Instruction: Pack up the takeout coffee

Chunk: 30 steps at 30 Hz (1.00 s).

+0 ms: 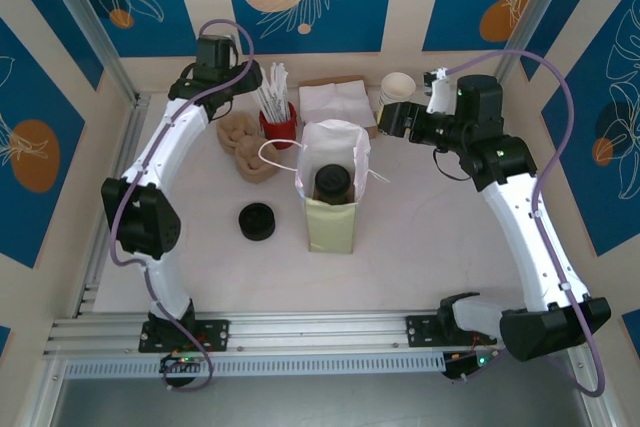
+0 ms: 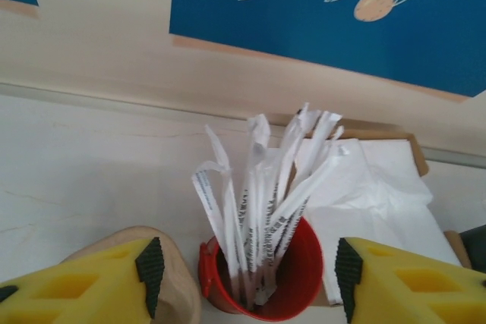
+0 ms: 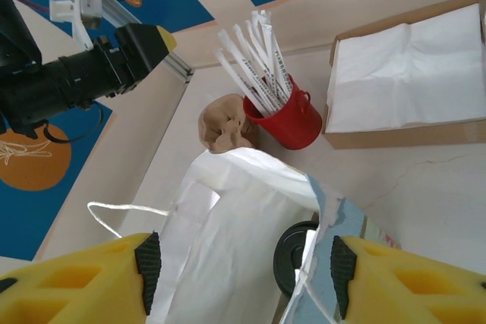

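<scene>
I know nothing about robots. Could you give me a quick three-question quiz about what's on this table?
1. True or false: the takeout coffee already sits inside the paper bag.
2. Which holds the wrapped straws? A red cup; B glass jar; C blue bowl.
3. Fill in: in the top view, the loose black lid lies to the bag's ____ side.
Key: 1 true; 2 A; 3 left.

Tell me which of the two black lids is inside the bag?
The one on the takeout coffee, in the open paper bag; the loose lid lies on the table beside it.
</scene>
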Each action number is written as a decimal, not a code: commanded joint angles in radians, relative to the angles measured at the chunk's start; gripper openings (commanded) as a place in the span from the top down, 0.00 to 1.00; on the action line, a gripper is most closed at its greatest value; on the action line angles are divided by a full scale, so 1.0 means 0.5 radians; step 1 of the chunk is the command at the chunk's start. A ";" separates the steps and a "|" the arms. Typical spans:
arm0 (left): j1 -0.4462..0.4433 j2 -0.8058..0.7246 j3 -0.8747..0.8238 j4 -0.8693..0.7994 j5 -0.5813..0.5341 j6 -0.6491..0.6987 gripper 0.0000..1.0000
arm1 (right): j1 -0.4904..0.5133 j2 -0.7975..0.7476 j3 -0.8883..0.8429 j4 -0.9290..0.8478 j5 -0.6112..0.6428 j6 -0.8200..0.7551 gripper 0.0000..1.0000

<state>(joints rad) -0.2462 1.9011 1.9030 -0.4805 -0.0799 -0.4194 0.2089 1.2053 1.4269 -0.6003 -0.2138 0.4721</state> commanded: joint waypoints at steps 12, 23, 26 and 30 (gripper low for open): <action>0.076 0.239 0.050 0.090 0.184 -0.113 0.60 | -0.142 0.014 -0.106 0.054 -0.166 0.016 0.43; 0.084 0.414 0.194 0.071 0.218 -0.092 0.69 | -0.154 0.077 -0.111 0.075 -0.197 0.028 0.43; 0.084 0.456 0.232 0.068 0.226 -0.091 0.72 | -0.156 0.086 -0.114 0.076 -0.201 0.025 0.43; 0.084 0.503 0.286 0.065 0.252 -0.097 0.75 | -0.163 0.099 -0.113 0.081 -0.210 0.025 0.44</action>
<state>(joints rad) -0.2169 2.1269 2.0045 -0.4526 0.0212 -0.4698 0.1341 1.2495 1.3777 -0.5793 -0.2958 0.4793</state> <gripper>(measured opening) 0.255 0.566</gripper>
